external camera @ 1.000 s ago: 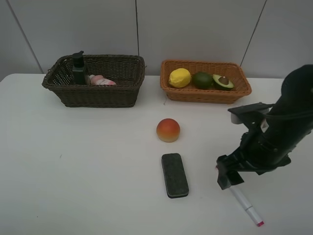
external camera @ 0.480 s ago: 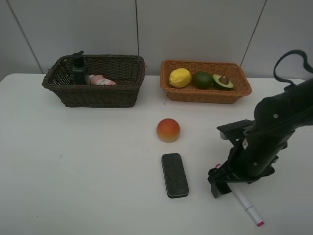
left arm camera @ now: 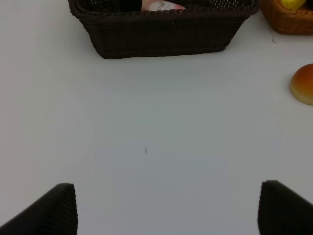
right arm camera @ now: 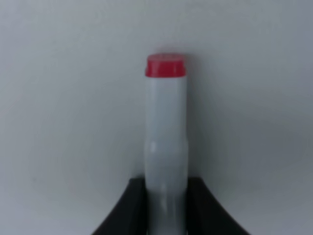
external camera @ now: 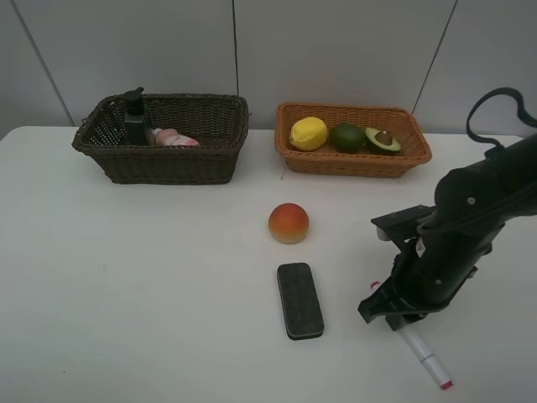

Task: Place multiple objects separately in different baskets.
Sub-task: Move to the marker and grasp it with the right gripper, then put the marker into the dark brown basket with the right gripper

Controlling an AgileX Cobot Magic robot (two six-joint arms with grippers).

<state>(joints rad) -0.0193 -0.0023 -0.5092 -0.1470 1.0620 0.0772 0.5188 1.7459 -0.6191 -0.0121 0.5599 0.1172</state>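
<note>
The white marker with a red cap lies on the table at the front right. My right gripper is down on its far half and, in the right wrist view, the right gripper is shut on the marker. The peach and black eraser lie mid-table. The dark brown basket holds the green pump bottle and pink bottle. The tan basket holds the lemon, lime and halved avocado. My left gripper hangs open above bare table.
The white table ends at a grey wall behind the baskets. In the left wrist view the dark basket is ahead, with the peach and a corner of the tan basket at the edge.
My right arm came down onto the marker's far half, and its jaws closed on the marker. Nothing else has moved.
</note>
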